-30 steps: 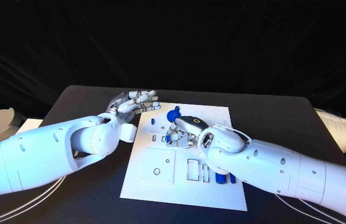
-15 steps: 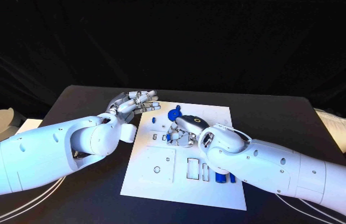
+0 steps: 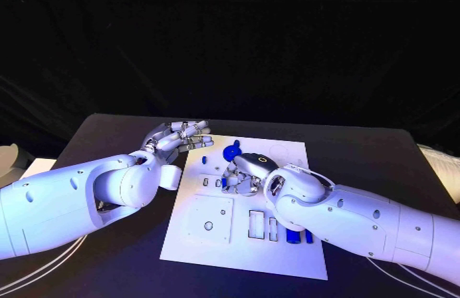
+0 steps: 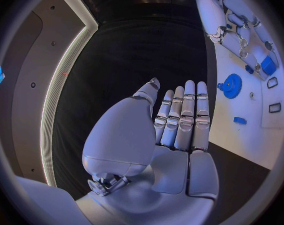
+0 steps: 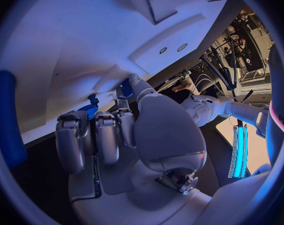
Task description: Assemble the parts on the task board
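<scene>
The middle of the task board [image 3: 288, 153] is taken up by the right hand [image 3: 240, 175], which is lowered onto it with fingers curled at a small blue part [image 5: 90, 109]; just beyond it a blue gear [image 3: 230, 153] stands in the way. The board's far left corner is flanked by the left hand [image 3: 178, 137], held flat and apart from the gear. Blue pegs [image 3: 299, 236] are crowded under the right forearm. Bare board is left at the far right corner and the near left.
</scene>
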### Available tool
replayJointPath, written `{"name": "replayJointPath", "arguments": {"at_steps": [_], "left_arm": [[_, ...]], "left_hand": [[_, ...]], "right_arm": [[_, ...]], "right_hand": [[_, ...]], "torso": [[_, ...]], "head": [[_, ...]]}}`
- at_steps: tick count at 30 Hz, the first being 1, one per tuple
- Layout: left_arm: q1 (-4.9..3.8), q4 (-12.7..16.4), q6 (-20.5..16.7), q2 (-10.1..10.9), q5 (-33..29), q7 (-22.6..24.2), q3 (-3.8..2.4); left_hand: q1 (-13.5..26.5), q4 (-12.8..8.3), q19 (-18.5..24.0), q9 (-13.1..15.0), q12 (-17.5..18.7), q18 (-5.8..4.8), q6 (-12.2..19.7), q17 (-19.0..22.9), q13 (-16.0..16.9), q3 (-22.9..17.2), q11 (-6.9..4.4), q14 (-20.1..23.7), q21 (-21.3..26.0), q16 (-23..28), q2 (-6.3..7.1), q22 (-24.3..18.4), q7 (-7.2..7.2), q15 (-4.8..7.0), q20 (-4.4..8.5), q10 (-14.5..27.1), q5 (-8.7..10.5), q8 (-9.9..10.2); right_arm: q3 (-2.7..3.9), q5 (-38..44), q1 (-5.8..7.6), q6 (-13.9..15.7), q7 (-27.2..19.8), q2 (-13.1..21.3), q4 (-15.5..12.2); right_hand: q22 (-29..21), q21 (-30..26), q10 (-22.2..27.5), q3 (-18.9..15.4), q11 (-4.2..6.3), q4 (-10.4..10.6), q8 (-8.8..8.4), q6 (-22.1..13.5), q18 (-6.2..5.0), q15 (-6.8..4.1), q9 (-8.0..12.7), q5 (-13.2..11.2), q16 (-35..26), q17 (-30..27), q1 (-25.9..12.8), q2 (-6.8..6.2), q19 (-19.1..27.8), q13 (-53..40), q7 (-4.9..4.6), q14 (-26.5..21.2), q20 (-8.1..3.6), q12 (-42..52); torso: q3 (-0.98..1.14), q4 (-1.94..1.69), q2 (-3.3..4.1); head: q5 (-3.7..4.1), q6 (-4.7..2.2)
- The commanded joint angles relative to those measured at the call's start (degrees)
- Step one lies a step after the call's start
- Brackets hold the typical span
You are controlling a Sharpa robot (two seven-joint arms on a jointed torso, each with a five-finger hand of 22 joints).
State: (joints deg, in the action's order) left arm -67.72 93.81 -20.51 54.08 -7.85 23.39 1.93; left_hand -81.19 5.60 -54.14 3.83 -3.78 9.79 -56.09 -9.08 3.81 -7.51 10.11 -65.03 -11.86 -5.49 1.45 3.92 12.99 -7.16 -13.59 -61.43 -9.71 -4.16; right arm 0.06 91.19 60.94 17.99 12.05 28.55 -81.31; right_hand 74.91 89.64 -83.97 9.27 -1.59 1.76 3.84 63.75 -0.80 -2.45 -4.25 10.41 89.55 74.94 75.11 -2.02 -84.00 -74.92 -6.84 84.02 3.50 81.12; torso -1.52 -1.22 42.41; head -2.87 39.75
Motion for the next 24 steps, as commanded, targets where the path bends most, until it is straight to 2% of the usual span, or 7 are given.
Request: {"name": "replayJointPath", "arguments": {"at_steps": [1,12,20,24], "left_arm": [[-0.04,0.2,1.1,0.0,0.0,0.2,-0.04],[-0.04,0.2,1.1,0.0,0.0,0.2,-0.04],[-0.04,0.1,1.1,0.0,0.0,0.2,-0.04],[-0.04,0.1,1.2,0.0,0.0,0.1,-0.04]], "left_hand": [[-0.5,-0.2,-0.1,0.0,0.0,0.76,0.1,0.1,-0.1,-0.2,-0.21,0.2,0.0,0.3,-0.10,0.1,0.28,0.04,0.11,0.4,0.08,0.2],[-0.5,-0.2,-0.1,0.0,0.0,0.76,0.1,0.1,-0.1,-0.2,-0.21,0.2,0.0,0.3,-0.10,0.1,0.28,0.04,0.11,0.4,0.08,0.2],[-0.4,-0.2,-0.1,-0.1,0.0,0.75,0.2,0.1,-0.1,-0.3,-0.18,0.2,0.0,0.4,-0.03,0.1,0.31,0.01,0.10,0.4,0.11,0.3],[-0.4,-0.2,-0.1,-0.1,0.0,0.75,0.2,0.1,-0.1,-0.3,-0.18,0.2,0.0,0.4,-0.03,0.1,0.31,0.01,0.10,0.4,0.11,0.3]], "right_arm": [[-0.27,1.0,-0.29,-2.6,2.9,0.3,0.8],[-0.27,1.0,-0.29,-0.6,2.5,0.3,0.7],[-0.27,1.0,-0.29,0.8,2.0,0.3,0.5],[-0.27,1.0,-0.29,1.7,1.3,0.4,0.2]], "right_hand": [[13.8,-0.2,-1.9,0.0,-0.52,0.2,-0.33,-0.8,0.50,0.52,0.2,-0.2,-0.3,13.5,-0.2,-0.61,-5.3,-9.8,-0.16,5.6,0.64,-0.4],[13.8,-0.2,-1.6,-0.6,-1.24,0.7,-0.40,-3.4,0.50,1.15,0.5,-0.9,-0.2,13.6,-1.4,-1.98,-5.3,-9.5,-0.93,5.7,1.25,-1.0],[13.8,-0.2,-1.3,-1.2,-1.50,1.2,-0.36,-4.6,0.49,1.42,0.5,-1.3,-0.2,13.7,-2.1,-2.68,-5.3,-9.2,-1.18,5.7,1.53,-1.5],[13.8,-0.2,-1.2,-2.3,-1.63,1.8,-0.28,-5.2,0.48,1.56,0.4,-1.3,-0.2,13.7,-3.0,-3.49,-5.2,-9.0,-1.27,5.7,1.70,-1.7]], "torso": [[0.01,-0.01,-0.02],[0.05,0.00,0.01],[0.03,-0.02,0.01],[0.03,-0.03,0.01]], "head": [[-0.02,0.00],[0.00,-0.08],[0.06,-0.16],[0.06,-0.20]]}}
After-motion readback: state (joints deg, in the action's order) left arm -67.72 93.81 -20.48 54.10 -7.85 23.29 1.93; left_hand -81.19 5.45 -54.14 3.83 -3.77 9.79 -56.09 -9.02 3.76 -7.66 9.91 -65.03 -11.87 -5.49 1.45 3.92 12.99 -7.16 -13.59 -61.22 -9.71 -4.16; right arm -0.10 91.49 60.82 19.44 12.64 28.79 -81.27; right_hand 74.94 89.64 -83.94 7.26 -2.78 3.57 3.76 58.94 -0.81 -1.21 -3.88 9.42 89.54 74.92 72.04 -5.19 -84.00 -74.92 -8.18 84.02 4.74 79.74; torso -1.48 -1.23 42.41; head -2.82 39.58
